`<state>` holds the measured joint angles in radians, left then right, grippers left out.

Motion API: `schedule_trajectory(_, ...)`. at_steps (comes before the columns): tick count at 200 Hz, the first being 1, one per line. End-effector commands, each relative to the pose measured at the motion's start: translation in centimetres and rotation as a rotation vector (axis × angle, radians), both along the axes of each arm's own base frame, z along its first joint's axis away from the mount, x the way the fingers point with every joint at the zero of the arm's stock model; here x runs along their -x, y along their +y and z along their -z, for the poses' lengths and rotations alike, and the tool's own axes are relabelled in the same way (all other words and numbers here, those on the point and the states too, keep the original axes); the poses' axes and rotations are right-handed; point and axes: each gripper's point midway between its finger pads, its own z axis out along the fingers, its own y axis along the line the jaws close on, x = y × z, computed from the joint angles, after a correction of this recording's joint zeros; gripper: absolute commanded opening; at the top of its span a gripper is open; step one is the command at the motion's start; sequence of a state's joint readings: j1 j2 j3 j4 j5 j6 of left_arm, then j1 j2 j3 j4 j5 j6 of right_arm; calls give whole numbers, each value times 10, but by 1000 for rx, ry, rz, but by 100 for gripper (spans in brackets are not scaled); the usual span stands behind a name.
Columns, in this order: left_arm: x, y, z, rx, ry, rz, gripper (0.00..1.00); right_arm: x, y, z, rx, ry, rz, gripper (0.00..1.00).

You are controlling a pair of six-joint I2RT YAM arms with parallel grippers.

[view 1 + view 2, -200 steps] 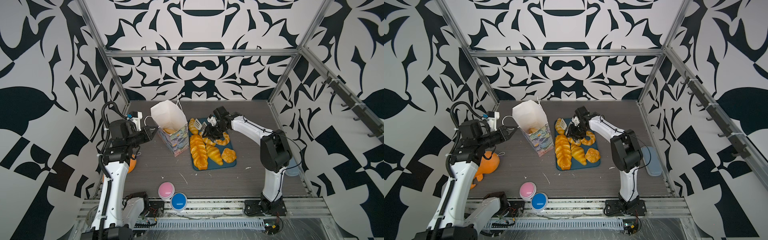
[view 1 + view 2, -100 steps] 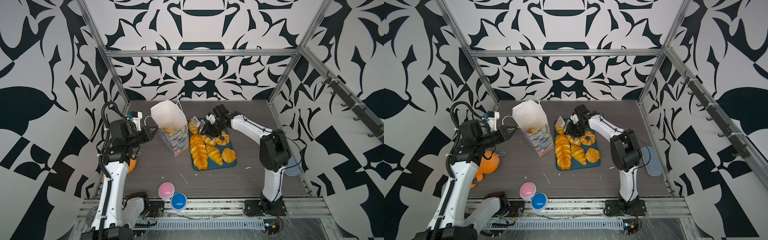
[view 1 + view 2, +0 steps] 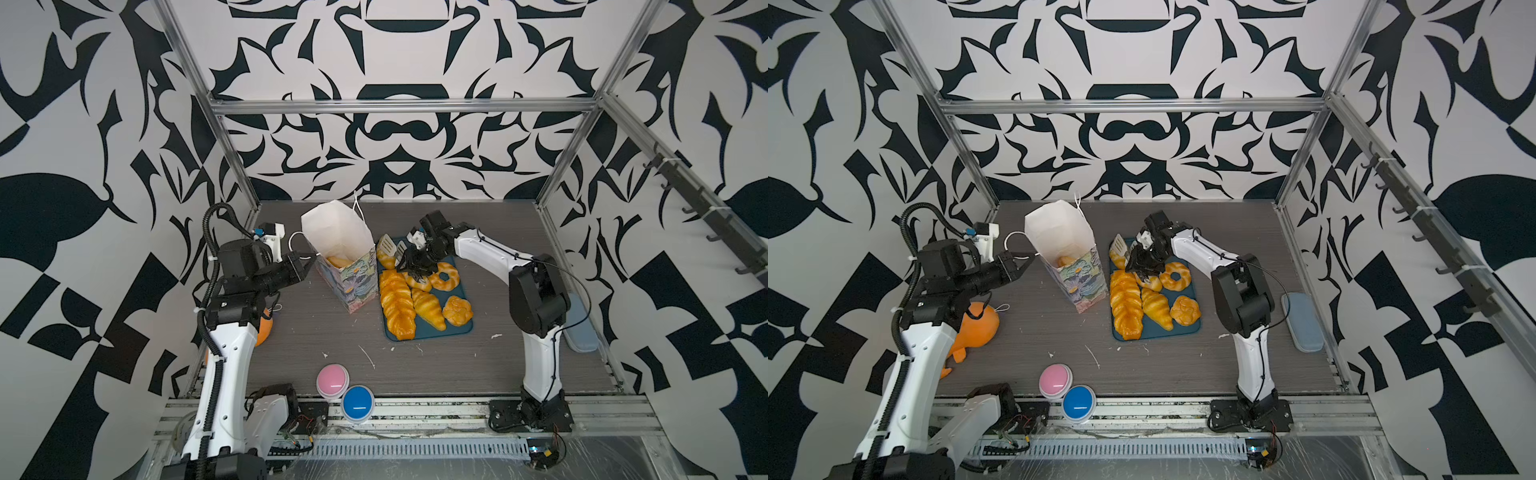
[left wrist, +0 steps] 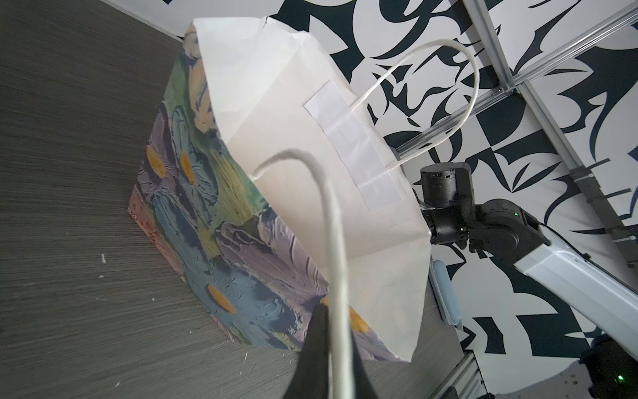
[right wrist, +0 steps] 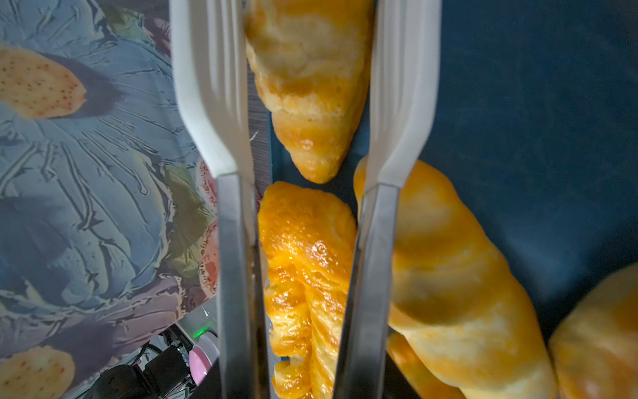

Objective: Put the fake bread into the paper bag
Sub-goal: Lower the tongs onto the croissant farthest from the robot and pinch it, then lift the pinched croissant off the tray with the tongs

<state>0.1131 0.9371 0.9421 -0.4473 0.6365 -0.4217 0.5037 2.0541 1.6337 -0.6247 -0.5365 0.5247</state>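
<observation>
The paper bag [image 3: 337, 232] [image 3: 1059, 232] stands open on the table, with one pastry [image 3: 338, 262] showing inside. My left gripper [image 3: 309, 262] [image 4: 336, 311] is shut on the bag's white cord handle [image 4: 335, 241]. My right gripper [image 3: 417, 259] is shut on white-tipped tongs [image 3: 387, 245] [image 5: 210, 103]. Their two tips stand apart on either side of a croissant [image 5: 307, 86] [image 3: 386, 261] at the far end of the blue tray [image 3: 461, 329]. Whether they touch it is unclear. More fake bread lies on the tray: a braided loaf [image 3: 397, 303] [image 5: 303, 269], a ring doughnut [image 3: 444, 276], another croissant [image 3: 428, 309] and a knotted roll [image 3: 457, 311].
An orange ball toy [image 3: 980, 324] lies by the left arm's base. A pink button [image 3: 332, 380] and a blue button [image 3: 358, 401] sit at the front edge. A grey-blue pad [image 3: 1302, 316] lies along the right wall. The bag stands close beside the tray.
My right gripper has shifted the tongs slightly toward the bag, over the far croissant. The left arm and the bag have not moved.
</observation>
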Motion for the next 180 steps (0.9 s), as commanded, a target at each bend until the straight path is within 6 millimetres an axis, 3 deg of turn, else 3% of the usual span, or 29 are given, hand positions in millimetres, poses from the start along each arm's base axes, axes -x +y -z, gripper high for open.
schedule_trajectory(1, 2, -1, 1, 3, 6, 9, 0, -8, 14, -32, -65, -69, -20, 47)
schedule_trajectory(85, 3, -1, 3, 1, 8, 8, 0, -5, 14, -42, -78, -93, -30, 40)
schedule_trajectory(180, 4, -1, 3, 2, 8, 10, 0, -3, -4, -65, -71, -142, -9, 36)
